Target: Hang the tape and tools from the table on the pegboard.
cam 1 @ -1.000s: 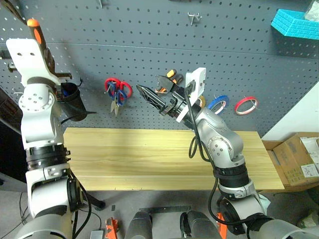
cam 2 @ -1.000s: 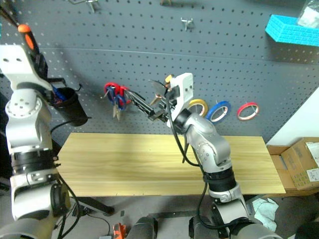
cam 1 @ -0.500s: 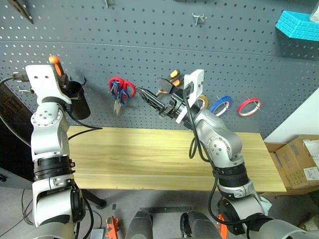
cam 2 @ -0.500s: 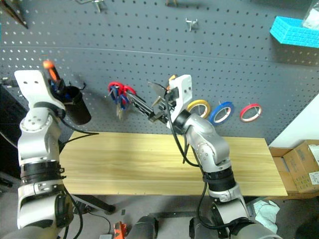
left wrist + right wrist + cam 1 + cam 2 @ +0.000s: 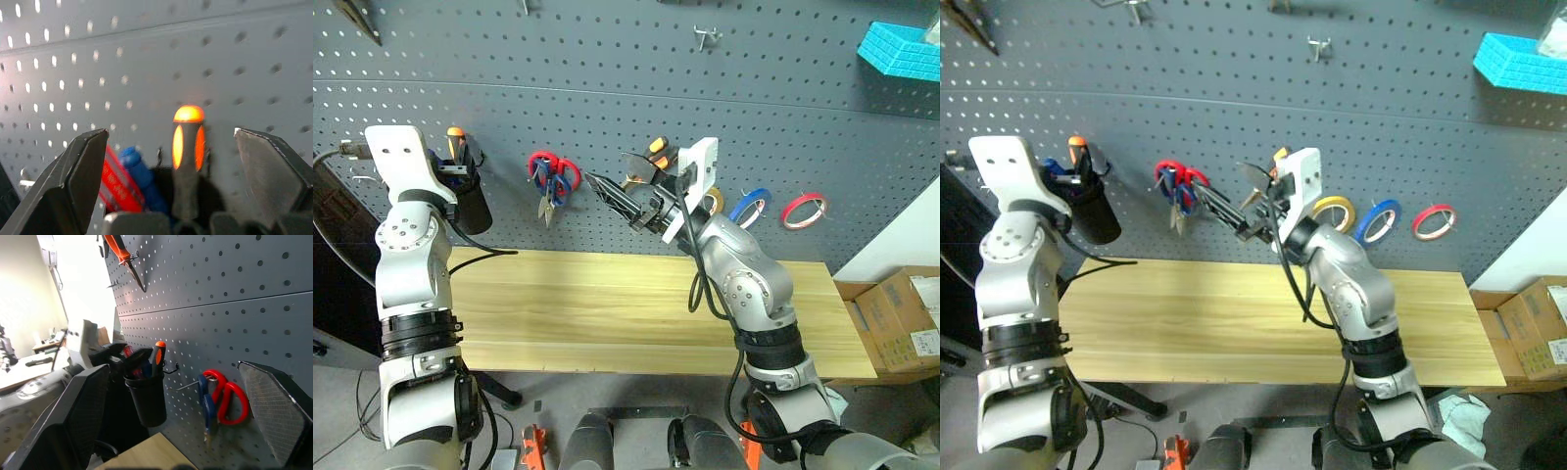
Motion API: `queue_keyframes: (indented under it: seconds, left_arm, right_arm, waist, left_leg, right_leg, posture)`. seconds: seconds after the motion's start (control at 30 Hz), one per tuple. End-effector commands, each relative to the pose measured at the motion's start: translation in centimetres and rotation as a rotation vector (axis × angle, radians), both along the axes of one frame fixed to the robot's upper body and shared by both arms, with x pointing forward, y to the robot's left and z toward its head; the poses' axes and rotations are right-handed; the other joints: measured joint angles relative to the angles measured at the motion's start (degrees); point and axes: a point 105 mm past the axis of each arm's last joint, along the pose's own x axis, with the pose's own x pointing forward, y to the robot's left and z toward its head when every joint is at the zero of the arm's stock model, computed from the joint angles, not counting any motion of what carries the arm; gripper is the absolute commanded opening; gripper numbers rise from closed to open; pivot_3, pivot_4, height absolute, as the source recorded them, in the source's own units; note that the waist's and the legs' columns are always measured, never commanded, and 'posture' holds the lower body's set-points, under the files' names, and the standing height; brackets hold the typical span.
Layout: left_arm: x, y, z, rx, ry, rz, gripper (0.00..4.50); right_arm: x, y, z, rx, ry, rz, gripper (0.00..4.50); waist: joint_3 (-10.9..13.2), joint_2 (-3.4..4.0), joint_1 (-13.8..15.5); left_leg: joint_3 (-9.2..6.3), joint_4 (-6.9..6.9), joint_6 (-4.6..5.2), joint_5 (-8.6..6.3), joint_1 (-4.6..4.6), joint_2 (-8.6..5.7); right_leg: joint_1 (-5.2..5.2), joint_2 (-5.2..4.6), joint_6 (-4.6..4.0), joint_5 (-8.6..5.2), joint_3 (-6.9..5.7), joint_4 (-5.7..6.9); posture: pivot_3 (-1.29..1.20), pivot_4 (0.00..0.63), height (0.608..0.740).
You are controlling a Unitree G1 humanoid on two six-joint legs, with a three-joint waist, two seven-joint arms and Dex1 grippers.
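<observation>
My left gripper is open at the black cup on the pegboard. An orange-and-black handled tool stands in the cup between the fingers, touched by neither. Blue-handled scissors hang on a hook beside red-handled ones. My right gripper is open and empty, raised above the table and pointing at the scissors. Orange-and-black pliers hang just behind it. The blue tape hangs on the board to the right.
A yellow tape ring and a red one hang beside the blue tape. A cyan box sits high on the right. Cardboard boxes stand past the table's right end. An orange-handled tool hangs high on the left.
My left hand came down and right to the black cup, and its gripper opened. The orange-and-black handled tool it carried now stands in the cup. My right gripper stayed open, nearly still.
</observation>
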Motion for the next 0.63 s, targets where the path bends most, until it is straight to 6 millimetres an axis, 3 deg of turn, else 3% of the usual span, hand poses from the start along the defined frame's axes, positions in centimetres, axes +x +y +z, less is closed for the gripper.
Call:
queue_keyframes:
  seconds: [0.03,0.1,0.17,0.2,0.3,0.4,0.47,0.63]
  left_arm:
    - [-1.4,-5.7,2.9,0.086,-0.098,-0.173,4.45]
    - [-1.7,-9.3,1.7,0.11,-0.071,-0.273,4.45]
    - [-2.0,-12.1,-0.9,0.075,-0.011,-0.341,4.45]
    - [-2.2,-12.8,-1.9,0.053,0.011,-0.351,4.45]
    - [-2.7,-14.6,-7.7,-0.04,0.181,-0.368,4.45]
    - [-3.6,-13.6,-13.0,-0.154,0.325,-0.322,4.45]
    - [-4.4,-11.7,-16.6,-0.214,0.422,-0.245,4.45]
    - [-6.4,-8.2,-22.7,-0.258,0.598,-0.119,4.45]
  right_arm:
    - [0.1,-3.1,0.6,-0.109,-0.112,-0.226,4.5]
    - [0.0,-4.9,-0.1,-0.148,-0.128,-0.34,4.5]
    - [-0.4,-6.2,-2.2,-0.234,-0.125,-0.426,4.5]
    - [-0.6,-6.6,-3.1,-0.263,-0.114,-0.448,4.5]
    - [-0.9,-9.6,-8.1,-0.309,0.083,-0.614,4.5]
    - [-1.4,-11.7,-12.0,-0.365,0.214,-0.721,4.5]
    - [-1.9,-13.5,-14.3,-0.398,0.274,-0.799,4.5]
    - [-2.4,-16.6,-17.3,-0.404,0.361,-0.913,4.5]
  waist:
    - [0.0,0.0,0.2]
    - [0.0,0.04,0.3]
    - [-0.1,0.25,0.2]
    - [-0.2,0.34,0.0]
    - [-0.2,0.42,-0.8]
    - [-0.2,0.53,-2.2]
    - [-0.3,0.68,-3.0]
    - [-0.6,1.0,-3.6]
  left_leg:
    - [0.0,0.0,0.0,0.0,-0.01,-0.02]
    - [0.01,0.0,0.0,0.0,0.1,-0.06]
    - [0.02,0.0,0.0,-0.01,0.25,-0.07]
    - [0.08,0.0,0.0,-0.01,0.43,-0.1]
    - [0.12,-0.03,0.01,-0.02,0.66,-0.07]
    - [0.16,-0.03,0.02,-0.02,0.9,0.02]
    - [0.12,-0.04,0.03,-0.01,1.02,0.04]
    - [0.03,0.02,0.03,-0.01,1.1,-0.02]
  right_leg:
    - [0.02,-0.02,0.0,0.0,0.0,-0.04]
    - [0.22,-0.06,0.06,-0.05,0.01,-0.13]
    - [0.44,-0.06,0.23,-0.18,0.04,-0.23]
    - [0.58,-0.08,0.24,-0.21,0.1,-0.21]
    - [0.76,-0.07,0.02,-0.41,0.16,-0.22]
    - [0.77,0.0,-0.08,-0.46,0.25,0.01]
    - [0.8,0.07,-0.14,-0.46,0.24,0.05]
    - [0.89,0.05,-0.15,-0.47,0.17,-0.19]
  posture:
    - [0.23,0.091,0.74]
    - [0.22,0.095,0.74]
    - [0.21,0.094,0.74]
    - [0.21,0.095,0.74]
    - [0.17,0.094,0.74]
    - [0.16,0.092,0.74]
    - [0.13,0.083,0.74]
    - [0.11,0.065,0.74]
